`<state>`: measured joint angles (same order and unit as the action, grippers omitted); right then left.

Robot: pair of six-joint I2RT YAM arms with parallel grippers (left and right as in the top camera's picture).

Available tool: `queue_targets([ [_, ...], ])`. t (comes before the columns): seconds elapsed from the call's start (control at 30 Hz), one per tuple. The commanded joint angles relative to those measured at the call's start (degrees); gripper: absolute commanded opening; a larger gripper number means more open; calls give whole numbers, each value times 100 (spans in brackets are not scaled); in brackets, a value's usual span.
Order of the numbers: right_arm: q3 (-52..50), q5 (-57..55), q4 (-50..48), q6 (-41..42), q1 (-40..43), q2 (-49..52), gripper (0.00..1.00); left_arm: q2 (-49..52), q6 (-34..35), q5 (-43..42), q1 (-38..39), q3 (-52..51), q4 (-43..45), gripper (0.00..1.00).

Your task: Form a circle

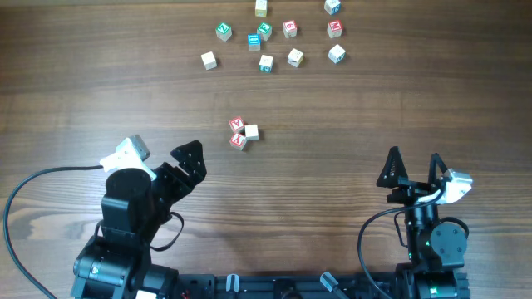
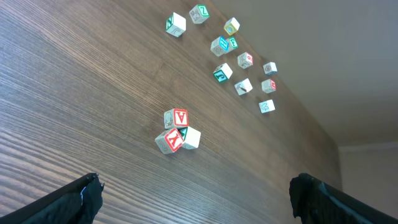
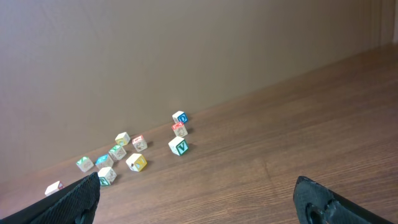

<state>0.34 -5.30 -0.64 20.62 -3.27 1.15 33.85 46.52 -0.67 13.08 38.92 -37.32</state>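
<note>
The circle (image 1: 243,133) is a tight group of three small wooden cubes at mid-table: two with red letters and one pale. The left wrist view shows the circle (image 2: 177,130) ahead of the fingers, well apart from them. My left gripper (image 1: 169,159) sits below and left of the group, open with nothing between its fingers (image 2: 87,194). My right gripper (image 1: 413,162) stands far to the right of the group, also open and empty; its fingertips (image 3: 81,190) frame bare wood. The group does not appear in the right wrist view.
A looser spread of several mixed-colour letter cubes (image 1: 274,37) lies along the far edge of the wooden table (image 1: 374,100). The spread of cubes (image 2: 236,53) lies beyond the group in the left wrist view. In the right wrist view the spread of cubes (image 3: 137,152) lies before a plain wall.
</note>
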Motion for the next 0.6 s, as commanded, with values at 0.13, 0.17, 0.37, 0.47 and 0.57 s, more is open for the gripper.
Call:
queue_targets([
  [0.13, -2, 87, -11, -105, 24, -90, 100, -15, -116, 109, 105, -4, 0, 100],
  [0.17, -2, 87, -11, -105, 24, -90, 100, -15, -118, 227, 107, -2, -4, 100],
  [0.37, -2, 87, -11, -105, 24, -90, 100, -481, -116, 992, 374, -767, 809, 100],
  [0.47, -2, 87, -11, -105, 24, -90, 100, -1462, -116, 1047, 407, -1840, 1624, 100],
  [0.57, -2, 90, -11, -105, 24, -90, 100, -2358, -114, 1080, 400, -2671, 1965, 100],
])
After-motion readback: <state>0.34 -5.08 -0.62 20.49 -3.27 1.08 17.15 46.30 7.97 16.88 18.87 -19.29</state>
